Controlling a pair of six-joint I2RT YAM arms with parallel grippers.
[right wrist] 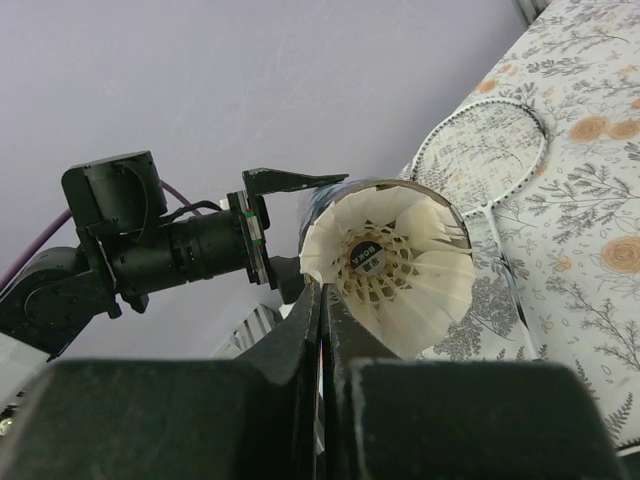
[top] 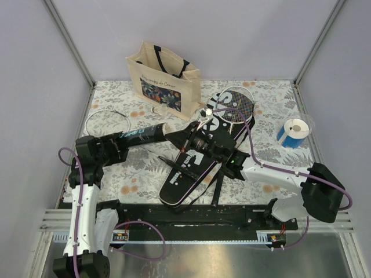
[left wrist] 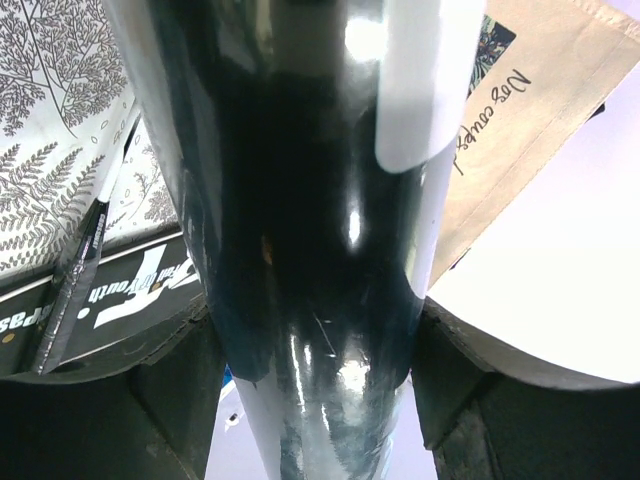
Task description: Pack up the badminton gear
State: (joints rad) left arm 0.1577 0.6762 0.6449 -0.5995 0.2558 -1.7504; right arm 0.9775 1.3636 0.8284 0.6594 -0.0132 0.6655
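Right wrist shows a shuttlecock [right wrist: 385,270] inside the black tube [left wrist: 300,250].

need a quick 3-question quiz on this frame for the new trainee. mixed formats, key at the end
1. True or false: the left gripper is clamped around the black tube.
2. In the right wrist view, what sits in the tube's open mouth? A) a shuttlecock B) a tennis ball C) a water bottle
3. Short answer: is the right gripper open or shut?

Key: 1 true; 2 A; 3 shut.
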